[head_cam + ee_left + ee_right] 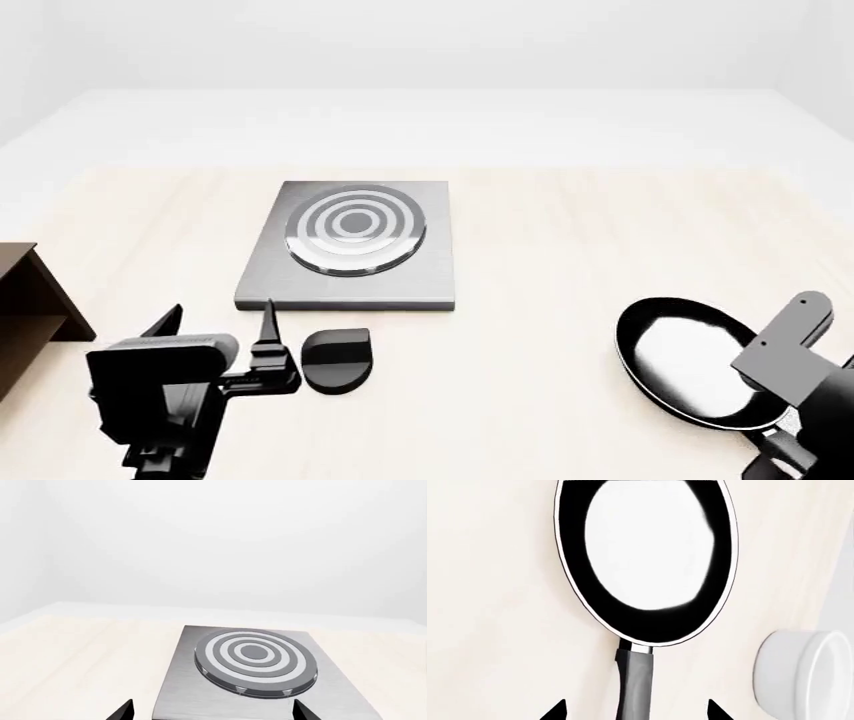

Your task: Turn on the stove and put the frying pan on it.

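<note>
The stove (pixel 267 280) is a flat grey slab with a ringed burner (pixel 356 232) at the table's middle left. Its small black knob (pixel 334 358) sits just in front of it. My left gripper (pixel 220 318) is open and empty, just left of the knob and short of the stove's front edge. In the left wrist view the stove (pixel 200 695) lies ahead between the open fingertips of the left gripper (pixel 212 712); the knob is hidden there. The frying pan (pixel 681 355) lies at the right. My right gripper (pixel 636 712) is open, its fingertips on either side of the pan's handle (pixel 635 680), apart from it.
A dark brown wooden shelf (pixel 27 300) stands at the table's left edge. A white bowl (pixel 807 675) sits beside the pan handle in the right wrist view. My right arm (pixel 790 355) covers the pan's near right rim in the head view.
</note>
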Motion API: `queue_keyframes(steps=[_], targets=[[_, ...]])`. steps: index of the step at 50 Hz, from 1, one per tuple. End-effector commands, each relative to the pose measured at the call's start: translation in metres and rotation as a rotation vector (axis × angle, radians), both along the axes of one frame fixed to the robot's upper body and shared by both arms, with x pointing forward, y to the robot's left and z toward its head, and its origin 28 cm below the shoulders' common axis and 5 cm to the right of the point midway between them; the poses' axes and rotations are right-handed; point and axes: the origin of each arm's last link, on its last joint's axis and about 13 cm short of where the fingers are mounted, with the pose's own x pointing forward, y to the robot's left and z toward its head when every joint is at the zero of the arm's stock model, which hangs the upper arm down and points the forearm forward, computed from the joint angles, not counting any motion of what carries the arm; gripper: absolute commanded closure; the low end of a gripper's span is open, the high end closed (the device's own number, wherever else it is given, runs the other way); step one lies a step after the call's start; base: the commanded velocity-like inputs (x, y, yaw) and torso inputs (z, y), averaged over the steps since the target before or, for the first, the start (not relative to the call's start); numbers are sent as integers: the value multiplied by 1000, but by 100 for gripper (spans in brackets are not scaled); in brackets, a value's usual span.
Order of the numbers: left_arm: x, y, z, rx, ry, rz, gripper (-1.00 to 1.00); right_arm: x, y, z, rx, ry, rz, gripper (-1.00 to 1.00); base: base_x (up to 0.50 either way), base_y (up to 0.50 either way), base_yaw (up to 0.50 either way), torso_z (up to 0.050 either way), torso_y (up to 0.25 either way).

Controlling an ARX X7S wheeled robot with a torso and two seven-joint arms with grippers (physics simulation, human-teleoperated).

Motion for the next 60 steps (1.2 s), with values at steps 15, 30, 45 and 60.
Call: queue_keyframes(steps=[15,30,45,60], targets=[[1,0,1,6,0,4,-100,-5,-9,-25,-19,57,-16,-100,0,0,0,0,0],[0,0,0,5,-1,7,-100,-10,-22,-29,-83,93,-75,-100,0,0,0,0,0],[0,0,0,7,-1,7,-100,-6,-27,-29,-60,46,-102,-100,0,0,0,0,0],[0,0,-1,9,0,10,-100,-2,-23,-47,-25,63,-74,-100,0,0,0,0,0]])
